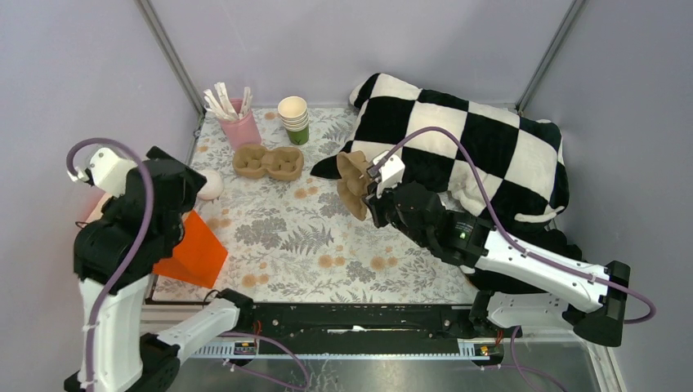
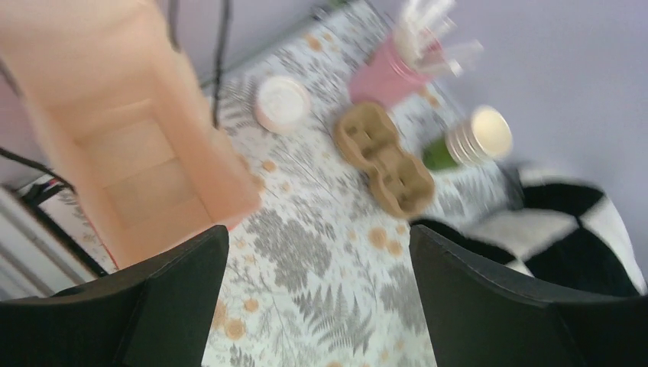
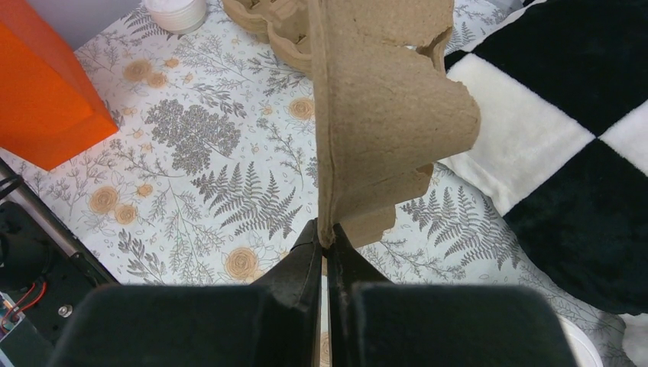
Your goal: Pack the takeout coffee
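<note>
The takeout coffee [image 1: 210, 186] stands by my right arm, showing mostly its round white lid [image 2: 281, 103], at the bottom right of the right wrist view [image 3: 177, 11]. My left gripper [image 2: 319, 233] hangs open above the floral cloth beside the open orange bag [image 2: 130, 153], with nothing between its fingers. The bag [image 1: 192, 249] stands just in front of a low stack of white lids. My right gripper [image 3: 327, 237] is shut on the rim of a brown pulp cup carrier [image 3: 382, 115], holding it on edge above mid-table [image 1: 353, 184].
A second pulp carrier [image 1: 268, 162] lies flat at the back. Behind it are a stack of lidless cups [image 1: 294, 118] and a pink holder of white sticks [image 1: 237, 122]. A black-and-white checked cushion [image 1: 466, 151] fills the right side.
</note>
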Motion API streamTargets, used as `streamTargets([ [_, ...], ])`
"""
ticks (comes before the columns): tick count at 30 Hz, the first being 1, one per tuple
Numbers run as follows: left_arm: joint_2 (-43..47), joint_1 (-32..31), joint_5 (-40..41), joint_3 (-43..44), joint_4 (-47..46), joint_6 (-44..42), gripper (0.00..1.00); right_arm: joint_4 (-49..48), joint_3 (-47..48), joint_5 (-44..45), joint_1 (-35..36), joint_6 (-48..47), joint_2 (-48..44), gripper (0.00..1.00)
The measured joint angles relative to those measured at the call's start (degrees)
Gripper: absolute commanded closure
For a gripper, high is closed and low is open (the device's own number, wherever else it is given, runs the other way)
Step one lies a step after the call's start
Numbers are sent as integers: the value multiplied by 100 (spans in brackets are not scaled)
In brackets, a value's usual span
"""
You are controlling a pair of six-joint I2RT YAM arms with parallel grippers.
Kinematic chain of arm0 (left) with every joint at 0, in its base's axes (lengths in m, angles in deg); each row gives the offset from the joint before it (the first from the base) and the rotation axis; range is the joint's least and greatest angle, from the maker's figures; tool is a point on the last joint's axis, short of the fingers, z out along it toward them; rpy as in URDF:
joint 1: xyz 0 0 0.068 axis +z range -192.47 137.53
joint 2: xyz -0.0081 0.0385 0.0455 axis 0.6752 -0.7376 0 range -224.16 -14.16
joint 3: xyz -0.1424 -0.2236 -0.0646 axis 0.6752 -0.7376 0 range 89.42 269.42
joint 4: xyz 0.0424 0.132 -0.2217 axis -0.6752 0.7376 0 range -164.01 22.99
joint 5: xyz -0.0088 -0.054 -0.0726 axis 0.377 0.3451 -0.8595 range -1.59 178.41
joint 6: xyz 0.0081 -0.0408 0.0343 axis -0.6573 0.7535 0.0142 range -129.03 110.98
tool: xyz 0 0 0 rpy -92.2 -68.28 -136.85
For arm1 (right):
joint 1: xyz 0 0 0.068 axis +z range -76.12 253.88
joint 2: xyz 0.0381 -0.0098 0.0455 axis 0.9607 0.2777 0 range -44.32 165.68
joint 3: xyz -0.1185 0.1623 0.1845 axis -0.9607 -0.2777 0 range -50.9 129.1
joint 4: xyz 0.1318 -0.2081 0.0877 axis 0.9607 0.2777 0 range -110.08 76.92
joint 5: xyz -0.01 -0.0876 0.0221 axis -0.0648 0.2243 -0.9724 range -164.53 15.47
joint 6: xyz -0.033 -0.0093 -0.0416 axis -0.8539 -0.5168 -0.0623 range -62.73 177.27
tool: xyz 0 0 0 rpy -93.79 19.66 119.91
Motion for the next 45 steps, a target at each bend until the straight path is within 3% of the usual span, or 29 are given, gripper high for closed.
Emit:
streamTargets([
  [7, -966, 1508, 645, -396, -42, 284, 1, 221, -26, -20, -2, -66, -153, 100],
  [11, -1517, 2006, 839, -883, -234, 219, 1, 302, -28, -11, -9, -109, -243, 100],
  [17, -1657, 2723, 894, -1204, -835, -284, 2, 466, -26, 11, -13, -173, -249, 100],
  [21, -1676, 3314, 804, -1451, -1401, -651, 18, 522, 9, 28, -20, -195, -249, 100],
  [23, -1700, 3530, 680, -1606, -1631, -822, 33, 599, 81, 48, -24, -201, -249, 100],
  [26, -1703, 3593, 544, -1749, -1941, -1086, 63, 682, 221, 79, -24, -203, -251, 100],
  [30, -1624, 3591, 442, -1902, -2282, -1423, 78, 789, 352, 175, -26, -190, -317, 100],
  [33, -1429, 3591, 319, -2096, -2452, -1648, 98, 833, 411, 195, -35, -160, -400, 100],
  [45, -1003, 3174, 11, -1978, -2461, -2256, 100, 1143, 603, 275, -46, 79, -551, 100],
])
